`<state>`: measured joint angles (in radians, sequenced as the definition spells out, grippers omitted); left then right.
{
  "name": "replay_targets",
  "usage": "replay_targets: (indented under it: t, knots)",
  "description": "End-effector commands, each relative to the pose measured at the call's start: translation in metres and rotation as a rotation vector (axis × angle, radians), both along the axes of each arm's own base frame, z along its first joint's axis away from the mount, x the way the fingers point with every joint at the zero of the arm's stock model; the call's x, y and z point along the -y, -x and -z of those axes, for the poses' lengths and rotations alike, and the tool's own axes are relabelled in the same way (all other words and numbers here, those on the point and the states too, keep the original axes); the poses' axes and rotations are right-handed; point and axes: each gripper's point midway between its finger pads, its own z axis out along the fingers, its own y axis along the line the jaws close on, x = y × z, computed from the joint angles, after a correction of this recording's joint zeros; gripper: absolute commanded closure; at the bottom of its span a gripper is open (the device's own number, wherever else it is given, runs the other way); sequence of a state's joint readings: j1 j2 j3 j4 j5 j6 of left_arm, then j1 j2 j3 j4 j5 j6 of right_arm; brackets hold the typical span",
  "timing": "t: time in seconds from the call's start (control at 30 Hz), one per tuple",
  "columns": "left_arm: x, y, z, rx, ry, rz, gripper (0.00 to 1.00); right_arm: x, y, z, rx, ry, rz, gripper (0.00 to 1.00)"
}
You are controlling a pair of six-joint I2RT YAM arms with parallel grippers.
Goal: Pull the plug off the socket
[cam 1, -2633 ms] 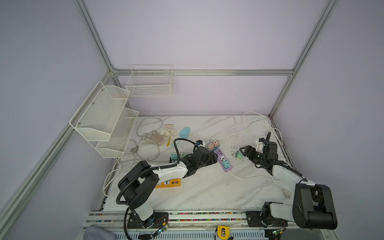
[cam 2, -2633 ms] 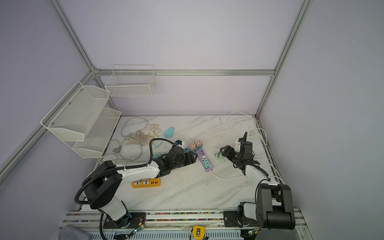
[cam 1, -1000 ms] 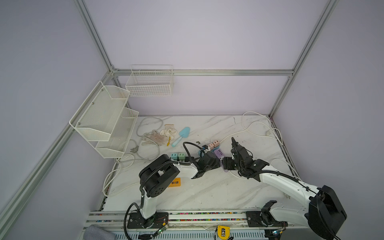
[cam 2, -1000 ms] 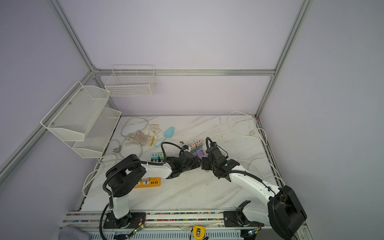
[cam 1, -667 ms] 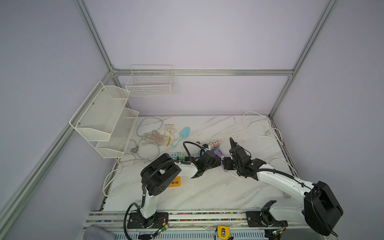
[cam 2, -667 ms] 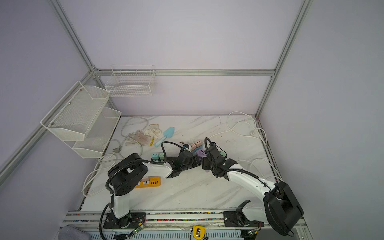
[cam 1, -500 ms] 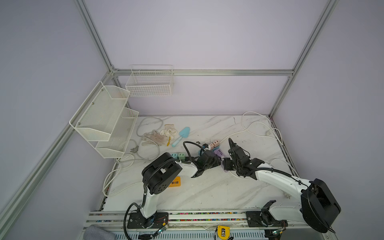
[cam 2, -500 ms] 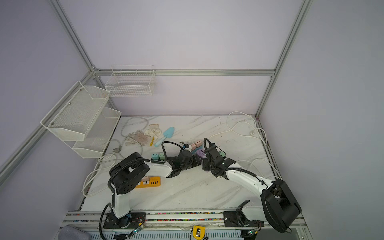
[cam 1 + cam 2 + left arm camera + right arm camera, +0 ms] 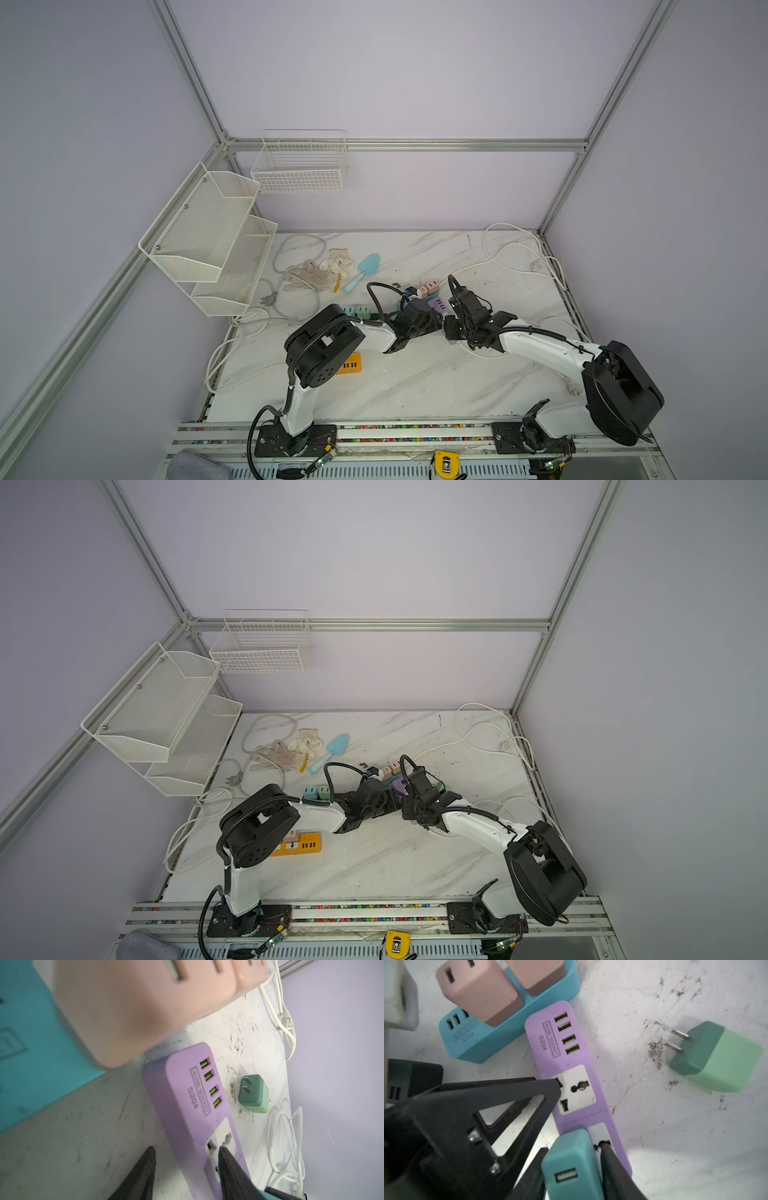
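Lilac socket strip point(image 9: 571, 1060), lime-green USB slots, white outlet faces. A teal plug point(image 9: 571, 1153). The loose plug point(image 9: 716, 1057) is two-tone green. Pink plugs point(image 9: 477, 991), blue strip point(image 9: 483, 1047). White tabletop point(image 9: 675, 1136), grey veins, dark smudges.

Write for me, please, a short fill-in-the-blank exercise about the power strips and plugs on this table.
1. The purple plastic power strip has ___ USB ports.
2. The right pincer grips the teal square plug, whose face shows ___ USB port.
3. The loose green plug shows ___ metal prongs.
Missing words: four; one; two.
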<state>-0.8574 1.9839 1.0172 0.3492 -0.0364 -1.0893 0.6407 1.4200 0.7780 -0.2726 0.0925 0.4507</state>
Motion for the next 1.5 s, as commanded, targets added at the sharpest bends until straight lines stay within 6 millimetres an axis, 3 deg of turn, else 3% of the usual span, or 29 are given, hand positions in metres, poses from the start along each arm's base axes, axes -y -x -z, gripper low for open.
replay_targets:
  t: [0.0, 0.27, 0.53, 0.83, 1.17, 1.3, 1.47]
  knots:
    - [0.004, -0.003, 0.008, -0.05, -0.011, -0.006, 0.5, 0.002, 0.0, 0.002, -0.008, 0.032, 0.002, 0.59]
    - [0.003, 0.0, 0.016, -0.076, -0.008, -0.018, 0.51, 0.003, -0.002, -0.001, -0.004, 0.044, 0.003, 0.66]
    - [0.002, 0.002, 0.024, -0.098, -0.014, -0.025, 0.53, -0.01, -0.001, -0.004, 0.001, 0.01, -0.043, 0.74]
    - [0.024, 0.006, 0.017, -0.087, 0.014, 0.056, 0.57, -0.014, -0.001, 0.001, -0.013, 0.027, -0.062, 0.79]
    - [0.008, 0.014, 0.041, -0.136, -0.06, 0.032, 0.65, -0.01, -0.003, -0.006, 0.008, 0.04, -0.057, 0.82]
    - [0.009, 0.02, 0.048, -0.154, -0.066, 0.044, 0.68, -0.026, -0.001, -0.009, 0.006, -0.024, -0.113, 0.83]
    - [0.004, 0.026, 0.053, -0.146, -0.091, 0.033, 0.69, -0.012, -0.005, -0.012, 0.014, 0.038, -0.059, 0.84]
